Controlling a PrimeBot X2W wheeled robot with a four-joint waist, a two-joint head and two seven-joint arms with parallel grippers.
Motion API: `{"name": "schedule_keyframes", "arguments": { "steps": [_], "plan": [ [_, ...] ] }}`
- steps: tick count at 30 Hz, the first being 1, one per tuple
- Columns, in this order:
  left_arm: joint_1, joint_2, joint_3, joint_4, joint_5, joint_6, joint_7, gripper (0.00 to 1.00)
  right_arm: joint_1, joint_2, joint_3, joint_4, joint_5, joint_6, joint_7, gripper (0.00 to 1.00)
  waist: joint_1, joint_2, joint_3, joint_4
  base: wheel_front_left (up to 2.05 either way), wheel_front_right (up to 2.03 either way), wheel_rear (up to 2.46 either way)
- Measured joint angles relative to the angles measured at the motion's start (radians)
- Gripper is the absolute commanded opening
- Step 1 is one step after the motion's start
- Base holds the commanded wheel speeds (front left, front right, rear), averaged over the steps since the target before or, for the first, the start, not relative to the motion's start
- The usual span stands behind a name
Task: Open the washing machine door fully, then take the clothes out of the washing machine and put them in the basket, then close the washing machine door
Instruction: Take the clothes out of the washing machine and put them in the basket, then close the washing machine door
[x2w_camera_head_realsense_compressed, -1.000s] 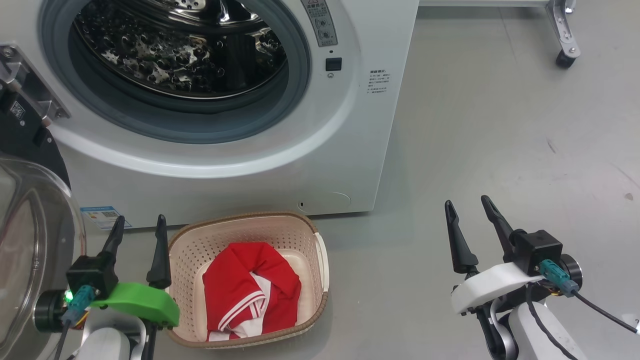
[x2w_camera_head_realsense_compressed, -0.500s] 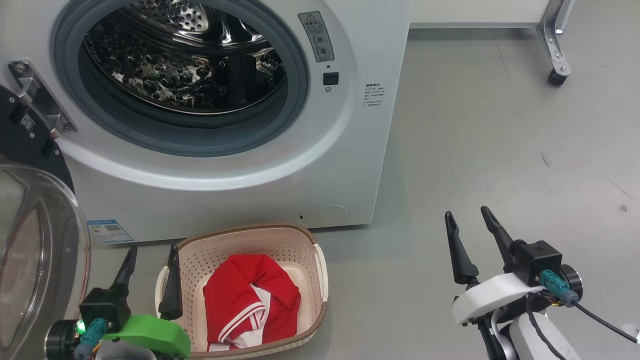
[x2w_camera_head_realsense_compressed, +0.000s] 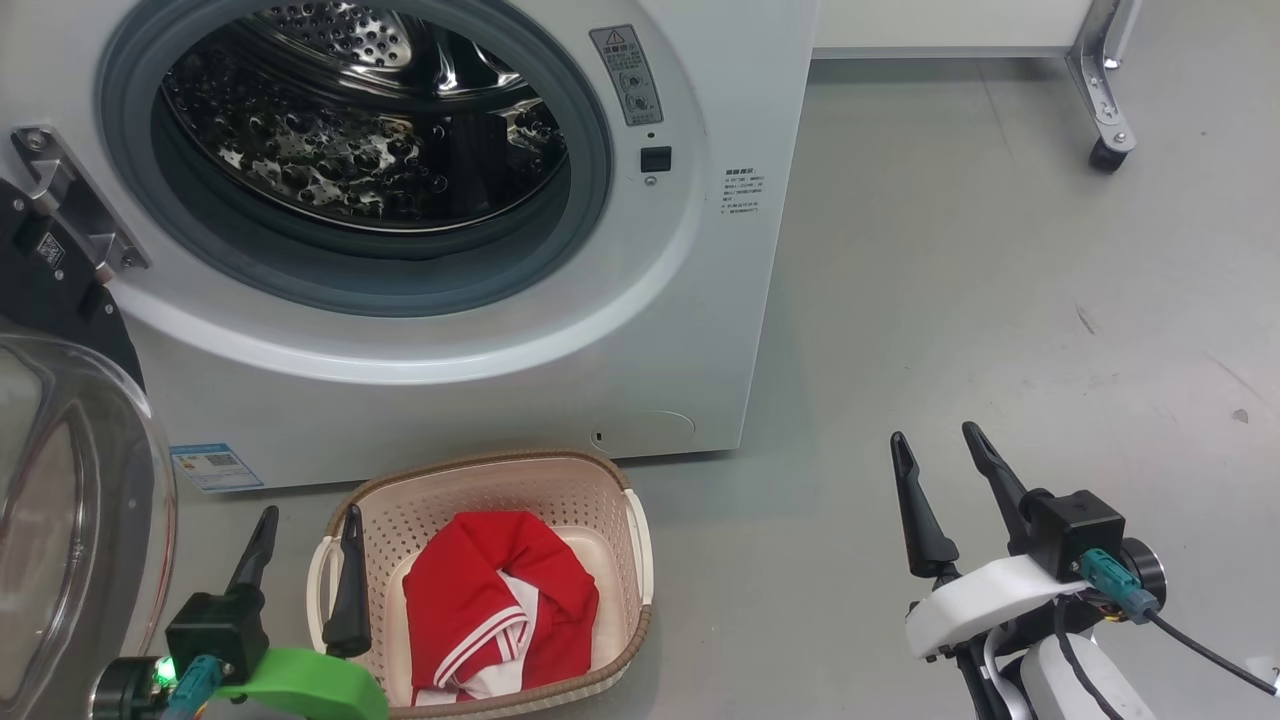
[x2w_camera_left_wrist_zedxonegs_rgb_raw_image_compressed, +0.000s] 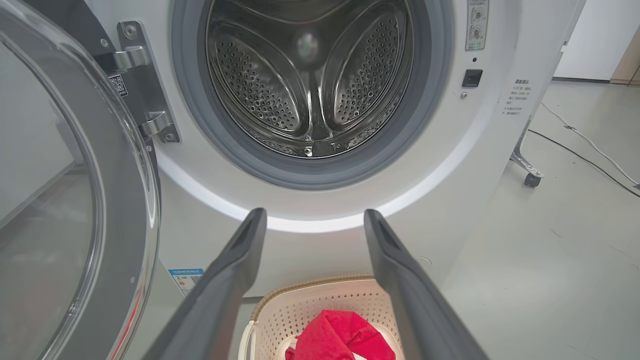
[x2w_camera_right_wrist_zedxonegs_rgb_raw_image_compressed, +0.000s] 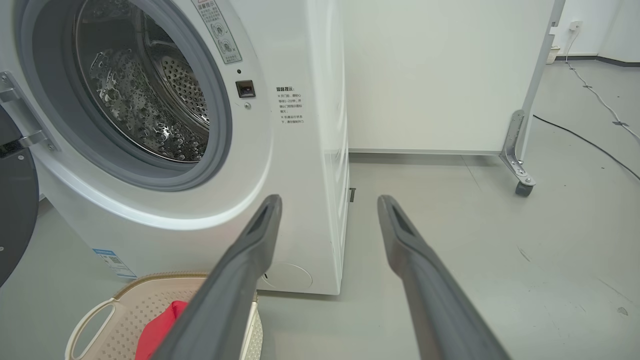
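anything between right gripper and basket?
No. In the head view, the stretch from the basket to the right gripper is bare grey floor.

Grey floor (x2w_camera_head_realsense_compressed: 1000, 300): smooth, lightly scuffed, with a small dark mark (x2w_camera_head_realsense_compressed: 1240, 415) at 4 o'clock in the head view.
White partition panel (x2w_camera_right_wrist_zedxonegs_rgb_raw_image_compressed: 425, 75): upright, 12 o'clock in the right wrist view.
Metal support leg (x2w_camera_right_wrist_zedxonegs_rgb_raw_image_compressed: 512, 145) on a dark caster (x2w_camera_right_wrist_zedxonegs_rgb_raw_image_compressed: 523, 189): 3 o'clock.
Black cable (x2w_camera_right_wrist_zedxonegs_rgb_raw_image_compressed: 585, 144): lies on the floor, 2 o'clock.
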Motion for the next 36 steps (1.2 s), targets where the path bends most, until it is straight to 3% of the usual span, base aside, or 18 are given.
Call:
{"name": "schedule_keyframes", "arguments": {
  "steps": [36],
  "plan": [
    [0.060, 0.002, -0.022, -0.150, 0.032, 0.028, 0.072, 1.00, 0.000, 0.002, -0.010, -0.009, -0.016, 0.002, 0.000, 1.00, 0.0001, 0.0000, 0.000, -0.005, -0.08, 0.18, -0.10]
  ]
}}
